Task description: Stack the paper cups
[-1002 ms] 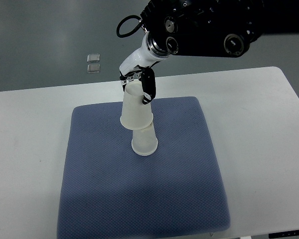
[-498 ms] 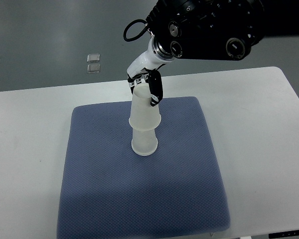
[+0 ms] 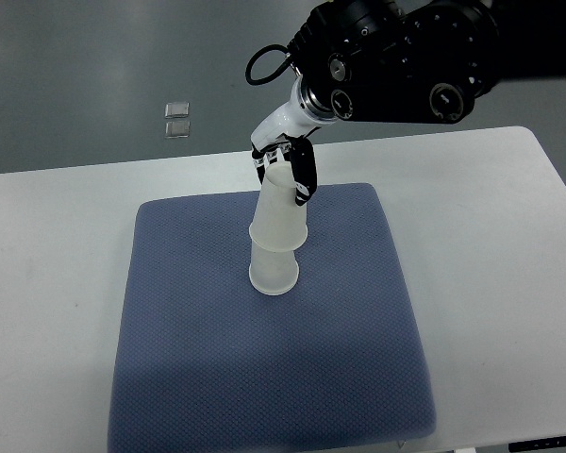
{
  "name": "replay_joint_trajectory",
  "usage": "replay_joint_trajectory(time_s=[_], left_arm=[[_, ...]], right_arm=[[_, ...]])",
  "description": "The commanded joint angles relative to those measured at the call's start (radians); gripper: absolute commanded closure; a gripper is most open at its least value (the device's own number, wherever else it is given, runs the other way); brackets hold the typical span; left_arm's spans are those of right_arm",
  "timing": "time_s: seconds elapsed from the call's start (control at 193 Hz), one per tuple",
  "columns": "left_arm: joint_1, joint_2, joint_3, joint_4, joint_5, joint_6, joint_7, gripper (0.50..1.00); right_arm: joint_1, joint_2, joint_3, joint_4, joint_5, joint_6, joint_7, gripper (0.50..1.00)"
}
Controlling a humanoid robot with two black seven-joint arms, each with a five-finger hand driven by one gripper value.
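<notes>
One white paper cup stands upside down on the blue mat (image 3: 264,377); my right hand holds another upside down above it. The lower cup (image 3: 273,275) rests mouth-down near the mat's middle. The upper cup (image 3: 280,212) is held over it, hiding its top part, roughly upright. My right hand (image 3: 285,170) comes in from the upper right and is shut on the upper cup's base end, black fingers (image 3: 305,176) down its right side. The left hand is out of view.
The mat lies on a white table (image 3: 491,245). Two small clear objects (image 3: 176,119) lie on the grey floor beyond the table's far edge. The dark arm body (image 3: 406,66) hangs over the table's far side.
My right hand moved right and down with the upper cup. The cup went from tilted and offset to upright, lowered over the bottom cup.
</notes>
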Motion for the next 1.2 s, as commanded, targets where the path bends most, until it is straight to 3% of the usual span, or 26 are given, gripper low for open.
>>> replay_joint_trajectory(time_s=[0.0,0.576,0.607,0.644,0.664,1.194], left_arm=[[0.0,0.0,0.0,-0.001,0.0,0.0,0.0,0.5],[0.0,0.0,0.0,-0.001,0.0,0.0,0.0,0.5],[0.0,0.0,0.0,-0.001,0.0,0.0,0.0,0.5],[0.0,0.0,0.002,-0.001,0.0,0.0,0.0,0.5],[0.0,0.0,0.0,-0.001,0.0,0.0,0.0,0.5],[0.0,0.0,0.002,-0.003,0.0,0.0,0.0,0.5]], right_arm=[[0.001,0.0,0.008,0.0,0.004,0.0,0.0,0.748],[0.001,0.0,0.01,0.009,0.044,-0.011,0.003,0.748],[0.001,0.0,0.01,0.009,0.044,-0.011,0.005,0.738],[-0.001,0.0,0.01,0.009,0.044,-0.011,0.005,0.673],[-0.001,0.0,0.01,0.009,0.044,-0.011,0.005,0.664],[-0.004,0.0,0.011,0.008,0.045,-0.023,0.011,0.66]])
